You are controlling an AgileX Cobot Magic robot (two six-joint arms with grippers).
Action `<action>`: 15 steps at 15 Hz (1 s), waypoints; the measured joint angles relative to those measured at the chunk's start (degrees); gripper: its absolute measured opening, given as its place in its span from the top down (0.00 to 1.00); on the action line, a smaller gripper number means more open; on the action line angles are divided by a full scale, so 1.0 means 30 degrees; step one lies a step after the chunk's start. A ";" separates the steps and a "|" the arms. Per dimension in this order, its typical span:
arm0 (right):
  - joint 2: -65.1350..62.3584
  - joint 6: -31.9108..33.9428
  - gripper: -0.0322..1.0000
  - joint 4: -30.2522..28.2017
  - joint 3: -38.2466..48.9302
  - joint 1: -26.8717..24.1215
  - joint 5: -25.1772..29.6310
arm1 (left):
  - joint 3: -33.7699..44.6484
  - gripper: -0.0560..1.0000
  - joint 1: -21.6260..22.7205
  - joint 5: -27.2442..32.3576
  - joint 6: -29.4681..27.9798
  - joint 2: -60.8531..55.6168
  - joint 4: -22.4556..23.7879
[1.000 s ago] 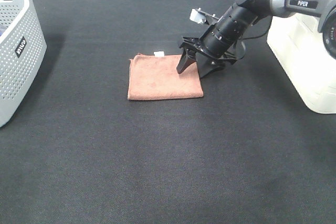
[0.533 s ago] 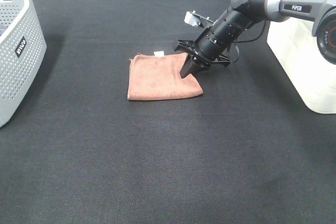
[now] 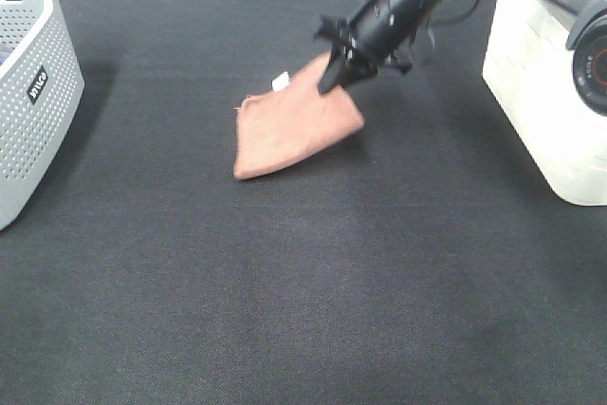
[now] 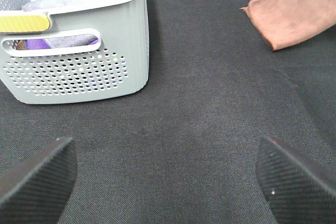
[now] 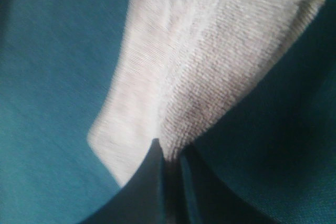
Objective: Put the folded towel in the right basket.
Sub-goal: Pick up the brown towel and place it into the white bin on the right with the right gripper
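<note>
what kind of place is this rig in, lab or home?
Probably a lab test bench: black cloth table, a grey basket and a white basket, right gripper pinching a brown towel.

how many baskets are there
2: a grey basket on the left side of the high view, a white basket on the right side, both cut off by the frame.

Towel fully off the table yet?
No, the right gripper pinches the towel up near the middle of its right side, while the left end rests on the table.
</note>
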 joint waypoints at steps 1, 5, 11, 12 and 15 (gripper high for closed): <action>-0.0802 0.0210 0.96 -0.0210 -0.0095 0.0000 0.0076 | 0.0000 0.12 0.0000 0.0000 0.0000 0.0000 0.0000; -0.4851 0.1089 0.96 -0.3896 -0.0134 0.0000 0.0172 | 0.0000 0.12 0.0000 0.0000 0.0000 0.0000 0.0000; -0.8938 0.2196 0.96 -0.9931 -0.0134 0.0000 0.0210 | 0.0000 0.12 0.0000 0.0000 0.0000 0.0000 0.0000; -0.9454 0.2330 0.96 -1.0924 -0.0153 0.0000 0.0210 | 0.0000 0.12 0.0000 0.0000 0.0000 0.0000 0.0000; -1.0772 0.2349 0.96 -1.3445 -0.0153 -0.0363 0.0229 | 0.0000 0.12 0.0000 0.0000 0.0000 0.0000 0.0000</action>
